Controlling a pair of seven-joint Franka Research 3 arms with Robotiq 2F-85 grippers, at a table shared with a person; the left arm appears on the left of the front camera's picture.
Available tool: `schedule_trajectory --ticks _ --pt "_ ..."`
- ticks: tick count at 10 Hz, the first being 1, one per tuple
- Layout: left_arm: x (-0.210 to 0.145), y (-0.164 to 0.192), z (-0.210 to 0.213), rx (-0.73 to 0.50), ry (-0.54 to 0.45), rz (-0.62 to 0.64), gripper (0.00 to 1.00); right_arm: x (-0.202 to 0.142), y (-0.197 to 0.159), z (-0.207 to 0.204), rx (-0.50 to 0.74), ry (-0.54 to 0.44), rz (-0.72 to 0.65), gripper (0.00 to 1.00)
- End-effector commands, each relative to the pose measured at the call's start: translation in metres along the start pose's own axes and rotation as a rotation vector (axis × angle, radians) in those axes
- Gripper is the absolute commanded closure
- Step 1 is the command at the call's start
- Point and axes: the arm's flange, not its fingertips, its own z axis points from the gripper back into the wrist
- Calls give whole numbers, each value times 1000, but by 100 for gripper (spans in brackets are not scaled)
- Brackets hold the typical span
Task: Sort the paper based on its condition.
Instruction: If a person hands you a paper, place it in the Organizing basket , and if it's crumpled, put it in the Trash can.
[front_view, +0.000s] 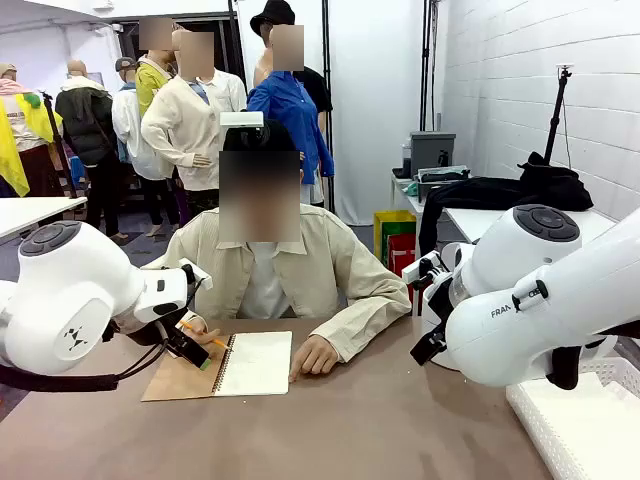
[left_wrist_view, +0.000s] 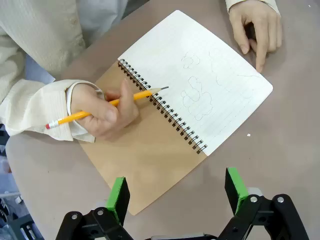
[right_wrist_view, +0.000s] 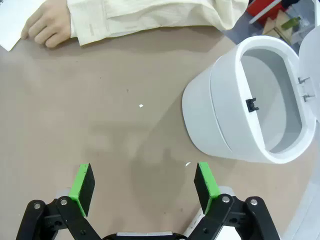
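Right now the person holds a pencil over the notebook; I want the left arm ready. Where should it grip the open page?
Probably the free outer corner of the page nearest the left gripper, coming in from the edge opposite the spiral binding. The page lies flat, bound along that spiral, and the person's empty hand rests by the outer edge.
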Motion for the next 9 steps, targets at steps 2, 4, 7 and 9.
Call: schedule_trajectory --ticks 2,4,7,9 --pt "0 0 0 0 0 0 0 0 0 0 0 0 0 0" --pt "0 0 0 0 0 0 0 0 0 0 0 0 0 0" --pt "0 0 0 0 0 0 0 0 0 0 0 0 0 0" --pt "0 0 0 0 0 0 0 0 0 0 0 0 0 0"
